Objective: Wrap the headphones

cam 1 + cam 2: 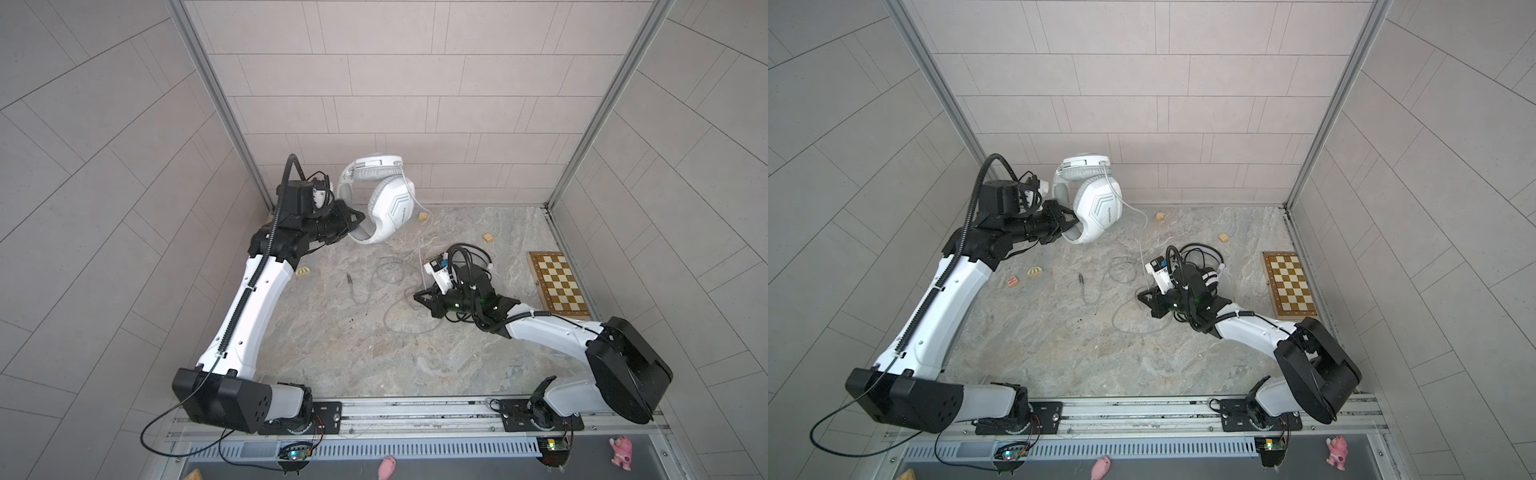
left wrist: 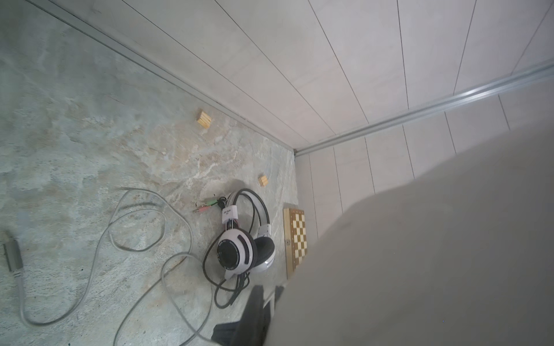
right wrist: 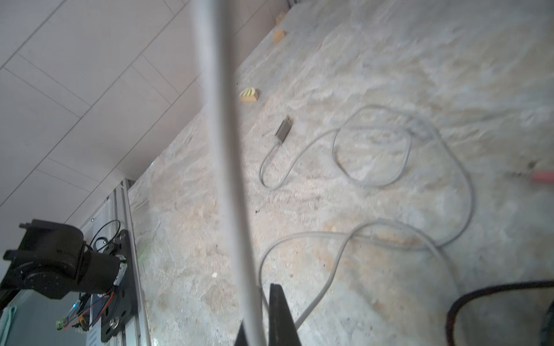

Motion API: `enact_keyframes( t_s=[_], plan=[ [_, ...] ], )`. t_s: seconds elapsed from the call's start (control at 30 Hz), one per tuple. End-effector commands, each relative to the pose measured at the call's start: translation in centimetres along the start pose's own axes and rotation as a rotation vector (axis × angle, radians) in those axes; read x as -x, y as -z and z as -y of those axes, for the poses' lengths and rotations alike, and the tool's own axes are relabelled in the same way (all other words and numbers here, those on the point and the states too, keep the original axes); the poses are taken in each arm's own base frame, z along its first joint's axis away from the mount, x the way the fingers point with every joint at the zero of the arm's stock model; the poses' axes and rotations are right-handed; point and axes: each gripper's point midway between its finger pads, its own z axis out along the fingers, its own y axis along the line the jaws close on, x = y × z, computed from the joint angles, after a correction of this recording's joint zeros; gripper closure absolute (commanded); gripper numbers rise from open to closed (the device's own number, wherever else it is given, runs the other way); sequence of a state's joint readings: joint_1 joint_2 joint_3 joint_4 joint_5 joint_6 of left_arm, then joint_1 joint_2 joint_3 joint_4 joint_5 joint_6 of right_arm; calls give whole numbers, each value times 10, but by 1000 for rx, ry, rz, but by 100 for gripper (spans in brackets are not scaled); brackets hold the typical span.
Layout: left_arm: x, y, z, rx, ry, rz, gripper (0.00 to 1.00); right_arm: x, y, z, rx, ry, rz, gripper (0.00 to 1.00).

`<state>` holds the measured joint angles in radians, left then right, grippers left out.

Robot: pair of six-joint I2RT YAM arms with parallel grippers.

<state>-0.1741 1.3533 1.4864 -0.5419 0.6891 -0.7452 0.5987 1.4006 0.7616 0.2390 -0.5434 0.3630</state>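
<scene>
My left gripper is shut on the lower rim of the white headphones and holds them above the table at the back left. In the left wrist view they fill the lower right of the frame as a blurred grey mass. Their grey cable runs from an earcup down to my right gripper, which is shut on it low over mid-table. The slack lies in loops ending in a plug. The black-and-white headphones lie by the chessboard, mostly hidden under my right wrist in both top views.
A chessboard lies at the right wall. Two wooden blocks sit near the back wall. A striped dome block and a red block lie by my left arm. Walls close three sides.
</scene>
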Motion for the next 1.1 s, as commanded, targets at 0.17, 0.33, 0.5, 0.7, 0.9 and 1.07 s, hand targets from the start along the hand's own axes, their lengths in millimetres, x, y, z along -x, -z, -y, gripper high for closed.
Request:
enact_keyframes(
  t_s=[0.17, 0.33, 0.5, 0.7, 0.9, 1.07],
  plan=[
    [-68, 20, 26, -164, -343, -217, 100, 37, 35, 49, -152, 57, -177, 100],
    [-111, 25, 17, -124, -472, -353, 100, 65, 49, 80, -237, 16, -162, 100],
    [-157, 25, 8, -50, -641, -480, 100, 91, 57, 119, -338, 2, -167, 100],
    [-196, 8, -28, 124, -766, -651, 100, 124, 59, 148, -423, 27, -234, 100],
    [-220, -1, -41, 165, -799, -721, 100, 157, 57, 159, -467, 40, -241, 100],
    [-235, -14, -65, 306, -840, -761, 100, 194, 60, 146, -464, 56, -190, 100]
  ],
)
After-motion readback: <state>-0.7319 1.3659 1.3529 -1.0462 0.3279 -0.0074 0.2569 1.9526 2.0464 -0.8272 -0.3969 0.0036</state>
